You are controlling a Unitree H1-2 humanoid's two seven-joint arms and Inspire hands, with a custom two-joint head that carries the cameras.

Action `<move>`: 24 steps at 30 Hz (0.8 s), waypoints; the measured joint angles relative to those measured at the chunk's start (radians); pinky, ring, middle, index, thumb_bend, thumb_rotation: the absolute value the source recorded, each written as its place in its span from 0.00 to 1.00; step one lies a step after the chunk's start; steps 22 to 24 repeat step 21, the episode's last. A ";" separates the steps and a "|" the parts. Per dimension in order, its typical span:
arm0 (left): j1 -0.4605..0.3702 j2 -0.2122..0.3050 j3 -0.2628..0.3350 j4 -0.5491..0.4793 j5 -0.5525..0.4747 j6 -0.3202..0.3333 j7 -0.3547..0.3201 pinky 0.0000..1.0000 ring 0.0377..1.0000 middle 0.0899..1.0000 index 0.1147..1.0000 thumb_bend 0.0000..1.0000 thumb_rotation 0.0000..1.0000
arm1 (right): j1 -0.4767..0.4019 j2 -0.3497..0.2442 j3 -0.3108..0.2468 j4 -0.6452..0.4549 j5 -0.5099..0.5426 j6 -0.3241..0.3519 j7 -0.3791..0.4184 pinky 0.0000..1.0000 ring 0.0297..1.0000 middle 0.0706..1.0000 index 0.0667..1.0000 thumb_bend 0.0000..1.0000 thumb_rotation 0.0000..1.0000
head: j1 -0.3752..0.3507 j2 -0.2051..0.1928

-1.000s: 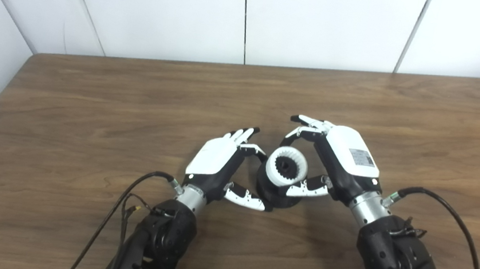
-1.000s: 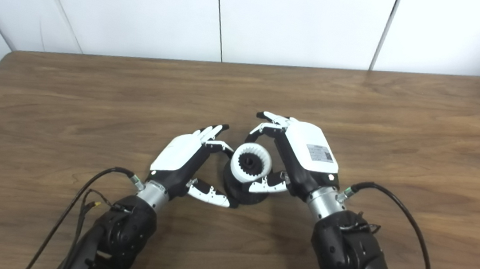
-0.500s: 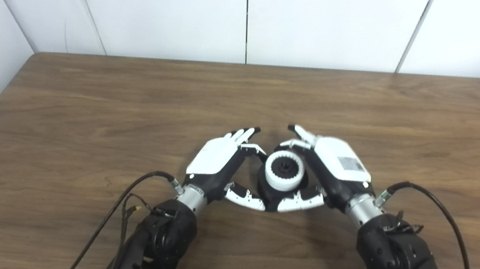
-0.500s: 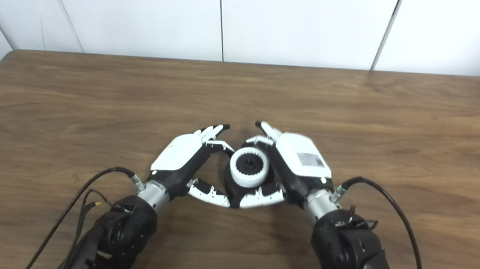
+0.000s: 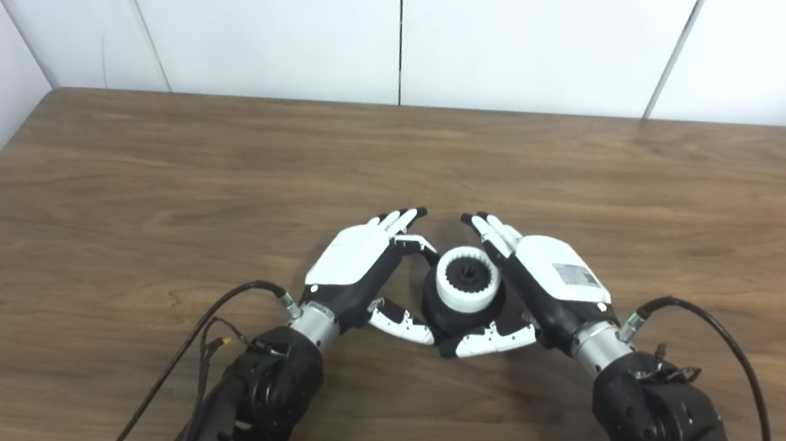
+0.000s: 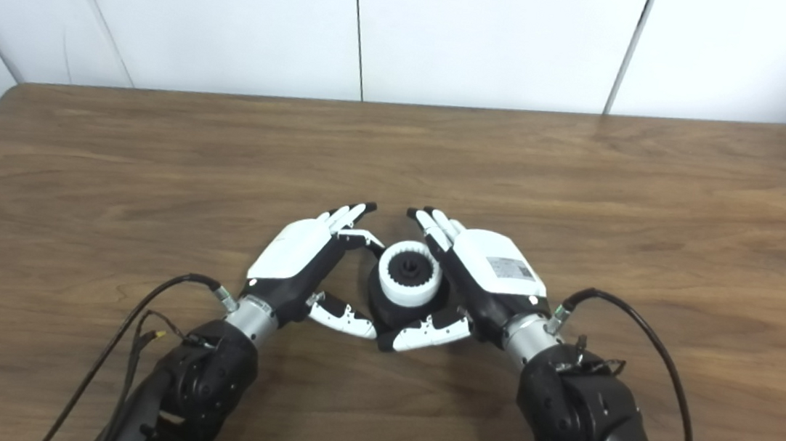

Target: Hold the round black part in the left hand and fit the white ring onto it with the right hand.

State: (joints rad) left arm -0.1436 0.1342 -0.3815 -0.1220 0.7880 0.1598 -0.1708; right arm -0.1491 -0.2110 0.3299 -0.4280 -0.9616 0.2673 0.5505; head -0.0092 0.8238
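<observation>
Right hand [image 5: 553, 281]: fingers straightened and spread, pointing away from the robot, thumb [image 5: 494, 339] lying low along the near side of the assembly. It grips nothing. One second ago this hand was raised and curled over the white ring [image 5: 467, 284], which sat tilted in its grasp above the black part; half a second ago the ring had come level and the fingers were loosening. The ring now sits flat and centred, free of the right hand's fingers, though the palm remains just beside it.

Left hand [image 5: 356, 260]: unchanged across all three moments, cupped against the left side of the round black part [image 5: 443, 315], fingers [image 5: 402, 218] reaching past its far edge and thumb [image 5: 400, 321] curving beneath its near edge. It braces the part, which rests on the wooden table [image 5: 149, 173], rather than lifting it.

Assembly: the toothed black hub [image 6: 408, 267] shows through the ring's centre, and the black base protrudes below and around the ring.

Interpretation: the ring appears seated on the part, so the fitting step is probably complete. Whether it is pressed fully home cannot be judged from these views. The likely remaining action is withdrawal of the right hand without dragging the ring.
</observation>
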 measured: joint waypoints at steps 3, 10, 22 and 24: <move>0.002 0.001 0.001 -0.005 0.000 0.000 0.000 1.00 1.00 1.00 0.58 0.97 0.28 | -0.001 -0.020 -0.016 -0.021 0.004 0.016 0.042 0.91 1.00 1.00 1.00 1.00 0.45 | -0.005 -0.006; 0.002 0.008 0.001 -0.005 0.000 -0.006 0.006 1.00 1.00 1.00 0.58 0.97 0.30 | 0.009 -0.089 -0.111 -0.021 0.044 0.035 0.055 0.90 1.00 1.00 1.00 1.00 0.40 | 0.000 -0.008; 0.002 0.008 0.006 -0.005 -0.001 -0.006 0.008 1.00 1.00 1.00 0.57 0.98 0.27 | 0.039 -0.123 -0.169 -0.021 0.067 0.036 0.050 0.91 1.00 1.00 1.00 1.00 0.36 | 0.002 -0.006; 0.002 0.008 0.006 -0.005 -0.001 -0.006 0.008 1.00 1.00 1.00 0.57 0.98 0.27 | 0.039 -0.123 -0.169 -0.021 0.067 0.036 0.050 0.91 1.00 1.00 1.00 1.00 0.36 | 0.002 -0.006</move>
